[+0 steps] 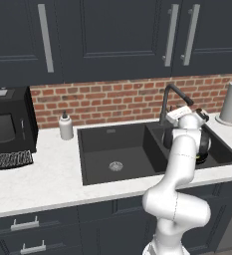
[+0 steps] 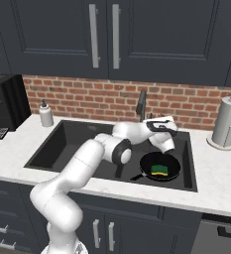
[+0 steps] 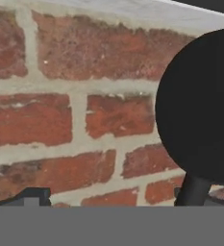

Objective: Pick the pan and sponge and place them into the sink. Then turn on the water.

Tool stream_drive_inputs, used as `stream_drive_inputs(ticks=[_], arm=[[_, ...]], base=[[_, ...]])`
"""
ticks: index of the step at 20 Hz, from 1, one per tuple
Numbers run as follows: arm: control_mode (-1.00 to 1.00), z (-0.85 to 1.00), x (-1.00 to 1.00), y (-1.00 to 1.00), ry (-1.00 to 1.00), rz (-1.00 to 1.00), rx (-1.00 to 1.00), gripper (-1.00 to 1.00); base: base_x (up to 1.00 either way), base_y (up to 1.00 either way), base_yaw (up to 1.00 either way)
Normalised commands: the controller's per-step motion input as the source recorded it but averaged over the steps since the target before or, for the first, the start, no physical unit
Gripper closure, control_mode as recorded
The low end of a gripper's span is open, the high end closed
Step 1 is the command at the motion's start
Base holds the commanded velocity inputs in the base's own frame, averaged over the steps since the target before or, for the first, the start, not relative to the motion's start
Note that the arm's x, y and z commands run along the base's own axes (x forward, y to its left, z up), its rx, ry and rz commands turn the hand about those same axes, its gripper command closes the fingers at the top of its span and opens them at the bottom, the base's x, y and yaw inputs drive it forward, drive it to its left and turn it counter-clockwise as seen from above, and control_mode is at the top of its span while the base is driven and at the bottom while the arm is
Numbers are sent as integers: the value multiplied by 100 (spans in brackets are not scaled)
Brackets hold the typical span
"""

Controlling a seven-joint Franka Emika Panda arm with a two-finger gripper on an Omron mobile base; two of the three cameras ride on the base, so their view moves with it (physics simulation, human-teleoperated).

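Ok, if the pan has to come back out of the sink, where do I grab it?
By its short handle, which sticks out from the pan toward the front edge of the sink. Come from above with the jaws across it: the round body looks too wide to span, and the sponge lies inside.

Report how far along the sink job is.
Done: the pan sits in the sink's smaller basin with the sponge lying in it. In hand: the gripper is open and empty, up by the faucet, facing the brick wall. Left: turning on the water; none is running.
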Motion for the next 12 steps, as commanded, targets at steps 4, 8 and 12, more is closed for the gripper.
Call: stream_drive_inputs(ticks=[4,8,12], arm=[[-100,-39,35,-1,9,-4,0,-100],[-100,-49,31,-7,9,-9,-1,-100],[-100,-22,31,-30,5,-26,0,-100]], base=[[0,0,0],[0,0,0],[0,0,0]])
